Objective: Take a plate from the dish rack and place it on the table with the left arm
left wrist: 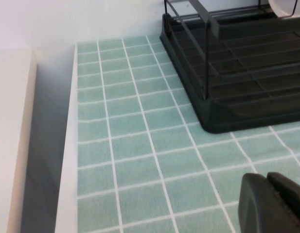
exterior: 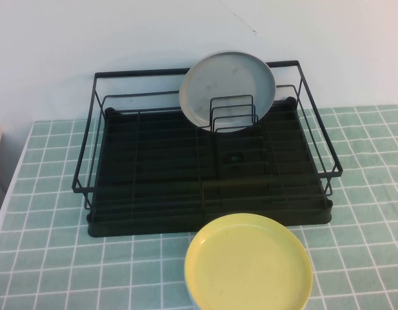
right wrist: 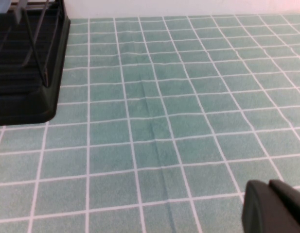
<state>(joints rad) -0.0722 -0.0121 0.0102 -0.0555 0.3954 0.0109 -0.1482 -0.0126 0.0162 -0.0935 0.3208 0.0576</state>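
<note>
The pale grey-blue plate (exterior: 228, 90) stands on edge in the wire dividers at the back right of the black dish rack (exterior: 153, 168). A sliver of its rim shows in the left wrist view (left wrist: 286, 7). The rack stands on the mint-green tiled table (exterior: 50, 194). Neither arm shows in the high view. My left gripper (left wrist: 267, 180) is shut and empty, low over the tiles off the rack's front left corner (left wrist: 213, 121). My right gripper (right wrist: 269, 186) is shut and empty over bare tiles to the right of the rack (right wrist: 23, 73).
A yellow plate (exterior: 249, 263) lies flat on the table just in front of the rack, right of centre. The table's left edge (left wrist: 72, 145) drops to a pale surface beside it. A white wall stands behind the rack.
</note>
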